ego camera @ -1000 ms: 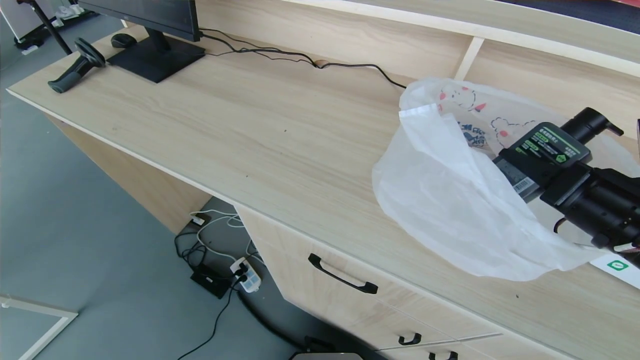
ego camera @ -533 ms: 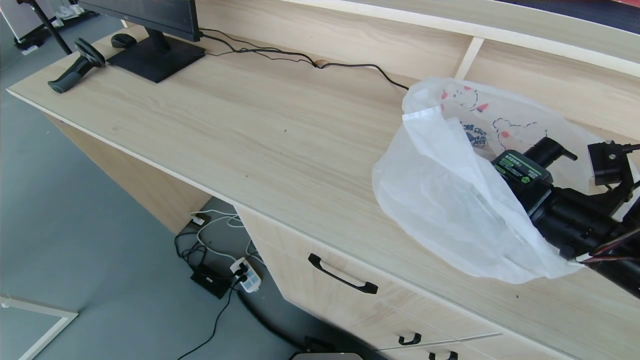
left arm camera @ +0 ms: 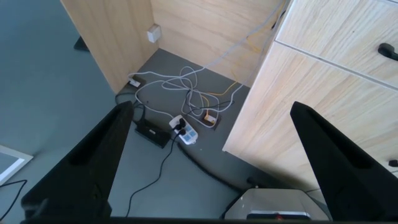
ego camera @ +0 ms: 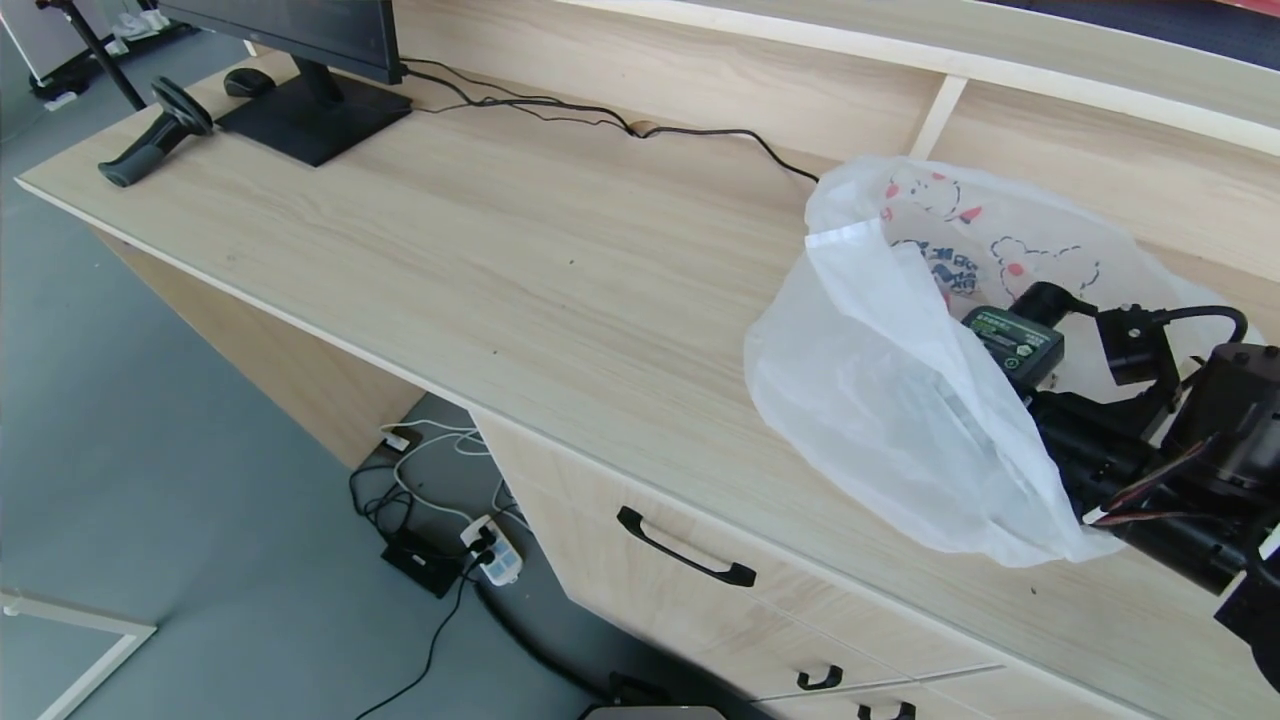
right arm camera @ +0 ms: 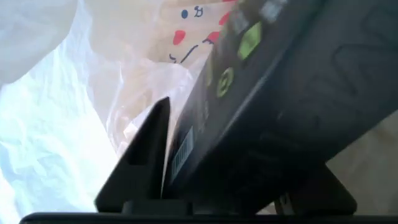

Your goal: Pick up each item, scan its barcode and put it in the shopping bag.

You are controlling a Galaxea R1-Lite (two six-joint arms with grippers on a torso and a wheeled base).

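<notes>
While right fingers (right arm camera: 146, 168) are clamping black bottle (ego camera: 1012, 340) inside shopping bag (ego camera: 880, 400), 3 o'clock on bench (ego camera: 500, 260), I'm judging bagging step underway; next move calling for release; left fingers (left arm camera: 93, 168) hanging wide open, empty.

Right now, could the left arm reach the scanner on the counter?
Probably yes: the scanner lies exposed at the counter's left corner. The open left hand is already just above counter height.
</notes>
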